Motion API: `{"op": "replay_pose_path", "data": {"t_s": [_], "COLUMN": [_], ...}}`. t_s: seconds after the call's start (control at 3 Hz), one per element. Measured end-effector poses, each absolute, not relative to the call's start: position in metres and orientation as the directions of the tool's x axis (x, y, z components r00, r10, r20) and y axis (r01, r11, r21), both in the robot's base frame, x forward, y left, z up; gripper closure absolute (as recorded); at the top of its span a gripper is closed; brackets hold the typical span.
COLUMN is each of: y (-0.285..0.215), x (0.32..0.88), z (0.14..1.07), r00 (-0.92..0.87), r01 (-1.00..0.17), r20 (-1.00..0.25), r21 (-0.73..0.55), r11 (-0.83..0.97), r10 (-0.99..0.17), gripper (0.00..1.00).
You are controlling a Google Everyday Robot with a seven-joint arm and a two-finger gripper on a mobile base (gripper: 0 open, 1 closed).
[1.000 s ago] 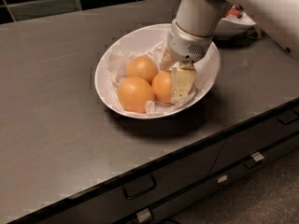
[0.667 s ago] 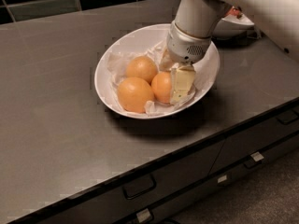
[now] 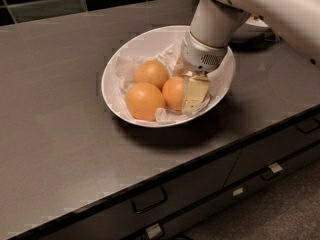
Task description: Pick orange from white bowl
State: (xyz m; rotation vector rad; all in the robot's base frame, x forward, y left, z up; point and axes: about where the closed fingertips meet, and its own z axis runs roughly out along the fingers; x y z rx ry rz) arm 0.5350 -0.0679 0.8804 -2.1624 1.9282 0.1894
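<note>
The white bowl [image 3: 129,59] sits on the dark counter, lined with crumpled white paper. Three oranges lie in it: one at the back [image 3: 151,73], one at the front left [image 3: 144,100] and one on the right [image 3: 174,92]. My gripper [image 3: 192,95] reaches down into the right half of the bowl from the upper right. Its pale tip lies against the right side of the right orange. The arm's white wrist [image 3: 205,54] hides the bowl's back right part.
The dark counter [image 3: 60,119] extends left and toward the front edge. A smaller white bowl [image 3: 250,31] stands behind the arm at the back right. Dark tiles [image 3: 50,4] line the back wall. Drawers with handles [image 3: 148,200] run below the counter's front edge.
</note>
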Motion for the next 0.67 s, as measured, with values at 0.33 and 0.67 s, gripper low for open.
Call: {"op": "replay_pose_path", "data": {"t_s": [0.33, 0.67], "y": [-0.0677, -0.0676], "x": [0.5351, 0.5311], "z": [0.8733, 0.867], "r00": [0.125, 0.143], "r01": [-0.99, -0.986], "r20": [-0.258, -0.248], "r21": [-0.093, -0.115], "r11": [-0.105, -0.118], "r10": [-0.958, -0.958], "gripper": [0.31, 0.31]}}
